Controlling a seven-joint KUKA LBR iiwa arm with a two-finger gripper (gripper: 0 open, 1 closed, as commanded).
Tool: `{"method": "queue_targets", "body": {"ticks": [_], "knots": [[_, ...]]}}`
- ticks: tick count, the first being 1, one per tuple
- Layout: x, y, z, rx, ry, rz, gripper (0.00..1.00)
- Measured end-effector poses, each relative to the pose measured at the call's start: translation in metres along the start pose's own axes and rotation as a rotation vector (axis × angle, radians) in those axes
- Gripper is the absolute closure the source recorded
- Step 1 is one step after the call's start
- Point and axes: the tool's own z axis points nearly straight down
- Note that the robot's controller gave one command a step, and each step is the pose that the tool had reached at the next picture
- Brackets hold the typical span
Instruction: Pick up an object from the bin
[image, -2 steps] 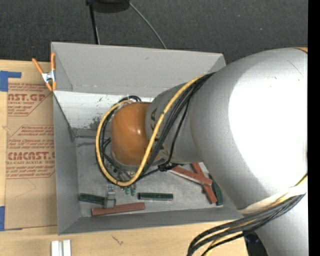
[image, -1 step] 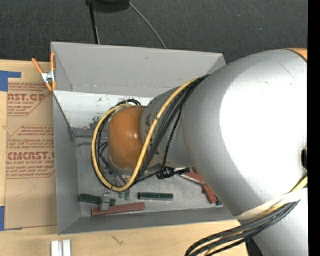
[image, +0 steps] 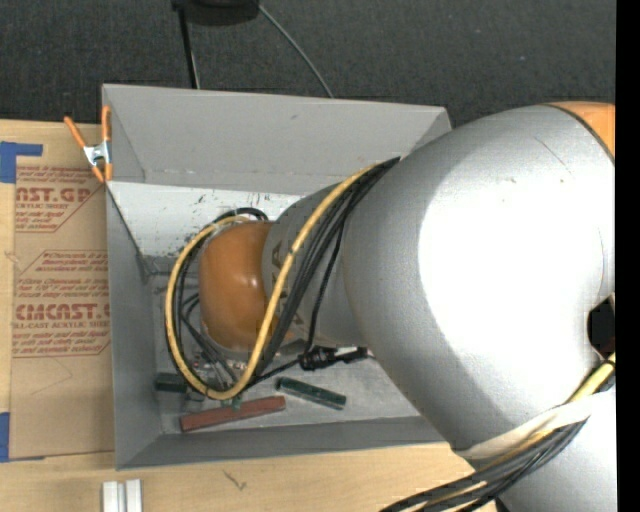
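A dark part of my gripper (image: 212, 358) shows under the wrist's orange cover, low over the bin's front left floor. Just in front of it lies a flat reddish-brown bar (image: 232, 412), stretched along the front wall. A dark green stick (image: 312, 392) lies to the bar's right, slightly slanted. Another dark green piece (image: 168, 383) pokes out at the left, partly under the cables. Whether anything is held is hidden by the cover.
The big grey arm reaches in from the right and covers the bin's middle and right. Its yellow and black cables loop round the orange cover. The sloping back and left walls stand close to the wrist.
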Motion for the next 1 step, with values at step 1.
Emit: {"method": "queue_targets", "body": {"ticks": [1], "knots": [[-0.0001, -0.0001, 0.0, 0.0, 0.0, 0.0, 1.0]]}}
